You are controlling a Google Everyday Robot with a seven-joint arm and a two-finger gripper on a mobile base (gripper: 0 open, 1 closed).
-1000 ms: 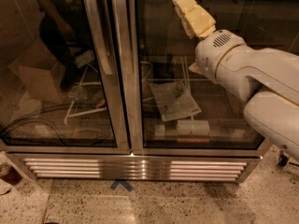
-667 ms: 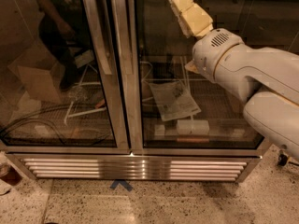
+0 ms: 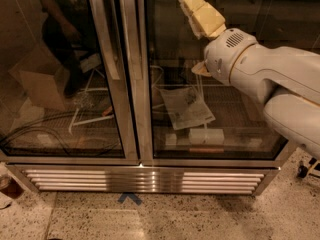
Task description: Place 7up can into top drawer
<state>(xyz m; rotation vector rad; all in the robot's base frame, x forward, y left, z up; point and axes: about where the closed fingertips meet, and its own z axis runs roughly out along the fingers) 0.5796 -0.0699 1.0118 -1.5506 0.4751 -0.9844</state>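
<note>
My gripper (image 3: 199, 10) is up at about 1 o'clock in the view, held high in front of the right glass door (image 3: 210, 74) of a tall cooler. My white arm (image 3: 260, 71) reaches in from 3 o'clock. From this angle I cannot tell how far the gripper is open. I also cannot tell whether it has hold of the 7up can, and I cannot make the can out anywhere else.

Behind the right door, near the centre, a printed sheet of paper (image 3: 186, 106) lies tilted on a wire shelf. A small white box (image 3: 206, 135) sits just below it, toward 6 o'clock. The left door (image 3: 60, 84) at 9 o'clock carries a long metal handle (image 3: 102, 34), and what may be a person's reflection shows in its glass. A slatted grille (image 3: 145, 179) runs under both doors. A blue arrow mark (image 3: 130, 198) sits on the speckled floor (image 3: 200, 216) at about 7 o'clock.
</note>
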